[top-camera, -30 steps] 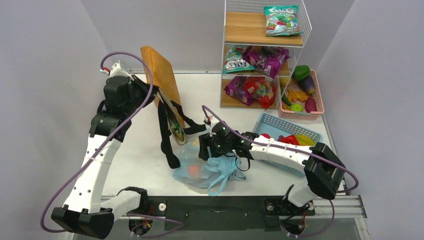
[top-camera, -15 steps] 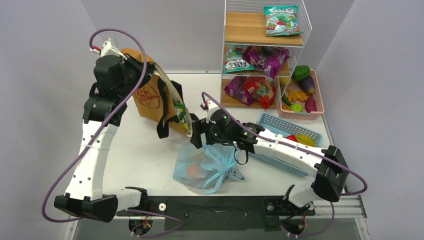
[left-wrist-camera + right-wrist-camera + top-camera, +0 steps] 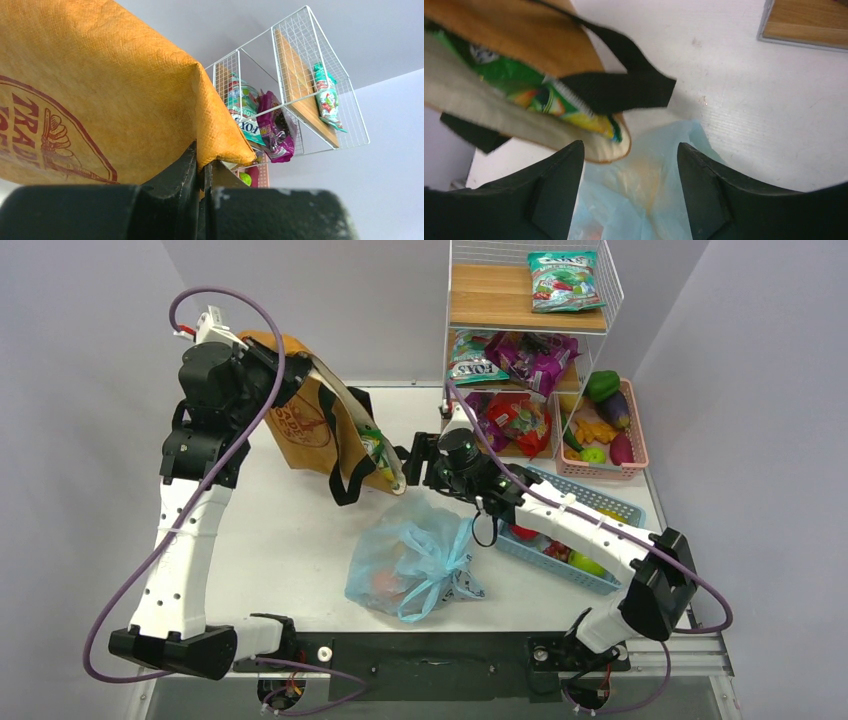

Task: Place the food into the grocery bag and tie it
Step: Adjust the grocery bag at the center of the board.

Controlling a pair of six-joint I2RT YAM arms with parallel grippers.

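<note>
Both arms have shifted. The right gripper (image 3: 629, 165) has lifted away from the thin, translucent light blue plastic grocery bag (image 3: 410, 560) and now hangs at the mouth of the stiff tan-orange fabric tote (image 3: 305, 425). The left gripper (image 3: 202, 167) has hoisted that tote higher, toward the back left. Left fingers are pinched tight on the tote's upper corner. Right fingers stand wide apart, holding nothing. The grocery bag lies slumped on the white table (image 3: 290, 530), front centre, clear of both arms, with an orange food item (image 3: 383, 585) showing through. Its handles look gathered; whether they are knotted cannot be told. Judgement: the tying is unconfirmed.
</note>
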